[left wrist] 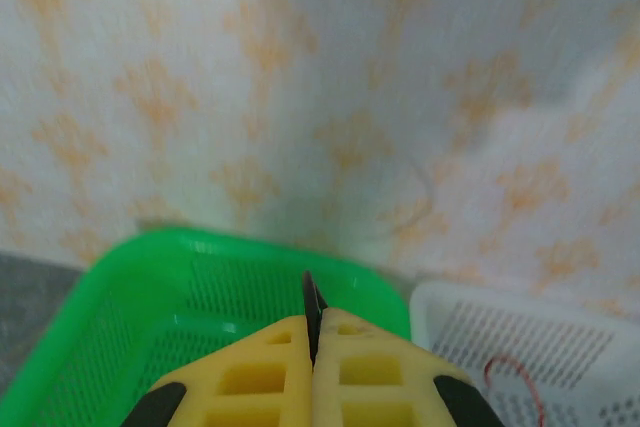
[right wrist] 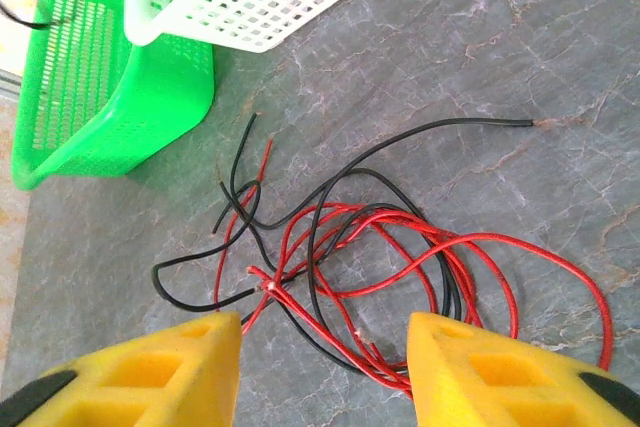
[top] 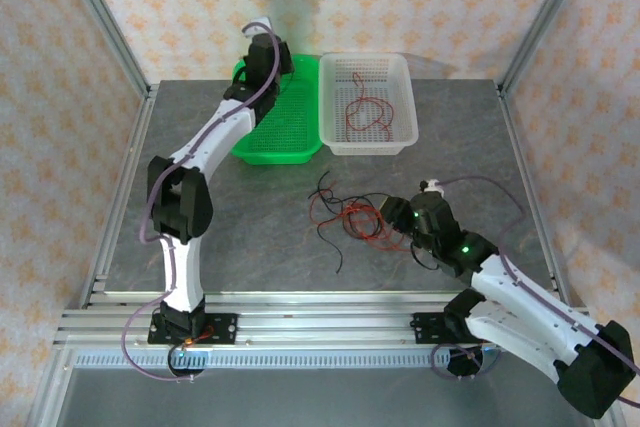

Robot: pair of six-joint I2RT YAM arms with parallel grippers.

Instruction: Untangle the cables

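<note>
Looking at the top view, the right end of the cable tangle [top: 350, 219] is hidden under the right wrist, so its full extent isn't visible there. The tangle sits mid-worktop [top: 240, 227], near of the white basket [top: 400, 137] and apart from it. Its long axis runs left-right. One black tail trails toward the near edge, and a few short ends point far.

In the right wrist view, red and black strands [right wrist: 330, 209] are looped together, and which crosses over which is hard to make out. One black end [right wrist: 500, 123] runs clear of the tangle. The nearest red loops are cut off behind the right fingers [right wrist: 180, 367], which are spread wide above the tangle and grasp nothing.

The left fingers [left wrist: 250, 377] are clenched pad to pad above the far end of the green basket [left wrist: 120, 287]. A thin black strand [left wrist: 311, 299] sticks up out of the seam, the rest of it hidden.

A red cable [top: 365, 112] lies curled in the white basket, blurred and cut off in the left wrist view.
</note>
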